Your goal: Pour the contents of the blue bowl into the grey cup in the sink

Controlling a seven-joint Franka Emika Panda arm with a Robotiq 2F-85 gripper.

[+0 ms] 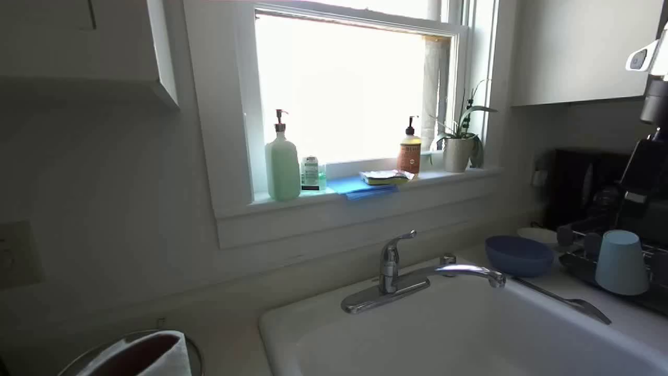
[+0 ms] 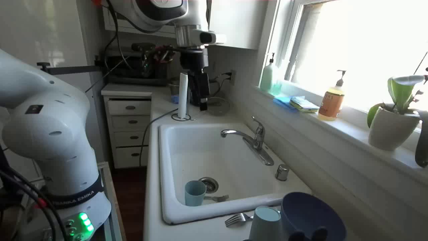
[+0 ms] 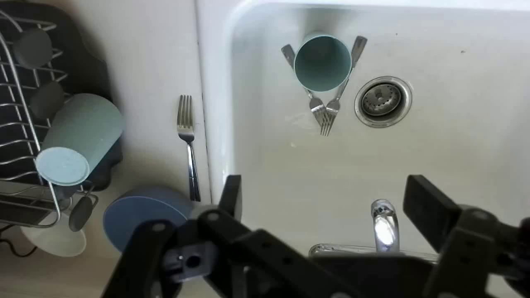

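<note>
The blue bowl (image 1: 519,256) (image 2: 309,214) (image 3: 132,211) sits on the counter beside the sink (image 2: 200,150) (image 3: 281,165). Part of it is hidden behind my gripper in the wrist view, and I cannot make out any contents. Inside the basin stands the grey cup (image 2: 195,193) (image 3: 323,62), pale blue-grey, upright with its mouth up, near two crossed forks (image 3: 325,111). My gripper (image 3: 327,198) (image 2: 203,100) is open, its fingers wide apart with nothing between them. It hangs high, apart from both bowl and cup; only part of it shows at the edge of an exterior view (image 1: 636,188).
A chrome faucet (image 1: 389,266) (image 3: 385,227) reaches over the basin. On the counter are a dish rack (image 3: 25,124), an upturned pale cup (image 1: 622,263) (image 3: 78,140), a white bowl (image 3: 58,238) and a fork (image 3: 188,140). A paper roll (image 2: 183,95) stands behind the sink; bottles line the windowsill (image 1: 334,196).
</note>
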